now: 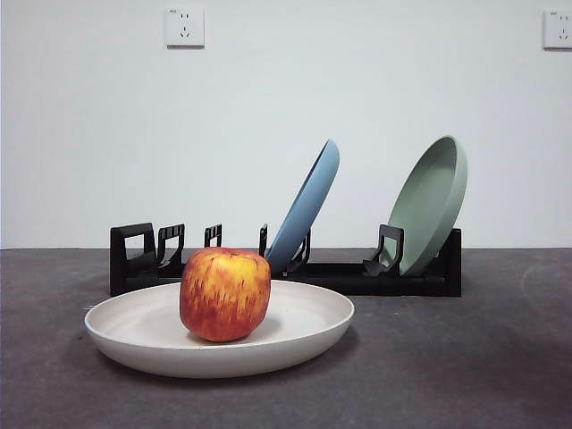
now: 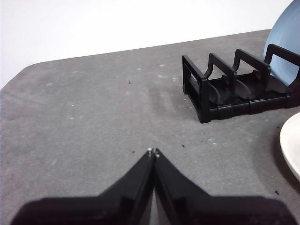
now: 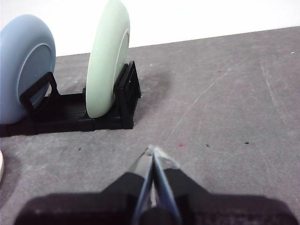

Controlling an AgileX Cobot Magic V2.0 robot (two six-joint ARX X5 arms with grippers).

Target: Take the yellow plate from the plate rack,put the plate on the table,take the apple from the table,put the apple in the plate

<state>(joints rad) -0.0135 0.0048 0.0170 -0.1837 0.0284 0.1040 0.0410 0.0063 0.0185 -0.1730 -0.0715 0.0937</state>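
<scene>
The yellow plate (image 1: 143, 335), cream and wide, lies flat on the table (image 1: 465, 357) in front of the plate rack (image 1: 340, 277). On it, left of centre, stands the red and yellow apple (image 1: 224, 294). Only the plate's rim (image 2: 291, 145) shows in the left wrist view, beside the rack's end (image 2: 220, 86). My left gripper (image 2: 153, 152) is shut and empty above bare table, away from the rack. My right gripper (image 3: 152, 151) is also shut and empty, hovering off the rack's other end (image 3: 124, 101). Neither arm appears in the front view.
A blue plate (image 1: 308, 210) and a sage-green plate (image 1: 432, 204) lean in the rack's slots; both also show in the right wrist view, the blue plate (image 3: 23, 65) and green plate (image 3: 108, 58). A white wall with two sockets (image 1: 184, 27) stands behind the table.
</scene>
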